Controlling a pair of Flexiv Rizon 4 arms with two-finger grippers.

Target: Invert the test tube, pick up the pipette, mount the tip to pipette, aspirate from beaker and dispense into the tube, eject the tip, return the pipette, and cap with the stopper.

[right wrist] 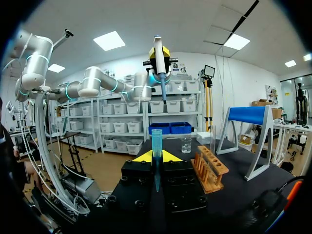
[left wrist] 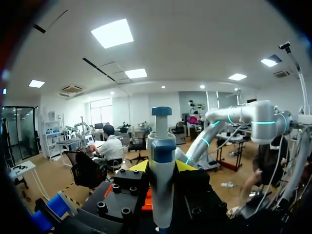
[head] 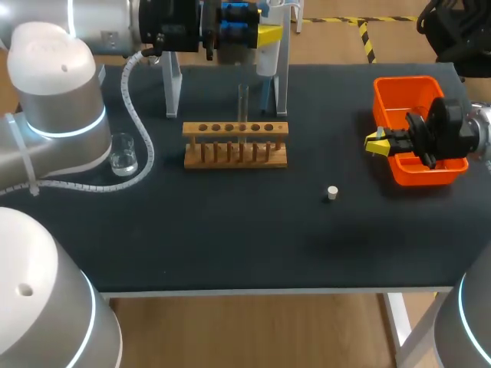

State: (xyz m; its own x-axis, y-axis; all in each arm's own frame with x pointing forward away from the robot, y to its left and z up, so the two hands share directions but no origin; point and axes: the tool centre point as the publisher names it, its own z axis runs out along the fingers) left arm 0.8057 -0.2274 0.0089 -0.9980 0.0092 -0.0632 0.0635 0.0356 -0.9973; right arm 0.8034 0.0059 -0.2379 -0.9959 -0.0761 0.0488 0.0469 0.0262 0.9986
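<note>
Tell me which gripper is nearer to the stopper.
Right. The right gripper is near the stopper, at the orange bin; the left gripper is far off, behind the test tube rack.

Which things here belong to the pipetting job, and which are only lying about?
Job: pipette, blue tip, test tube, beaker, stopper.
Not named in the job: wooden rack, orange bin, blue-topped stand.

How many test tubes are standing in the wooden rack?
1. The test tube stands upright in a hole just right of the middle of the wooden rack; its other holes look empty.
</note>
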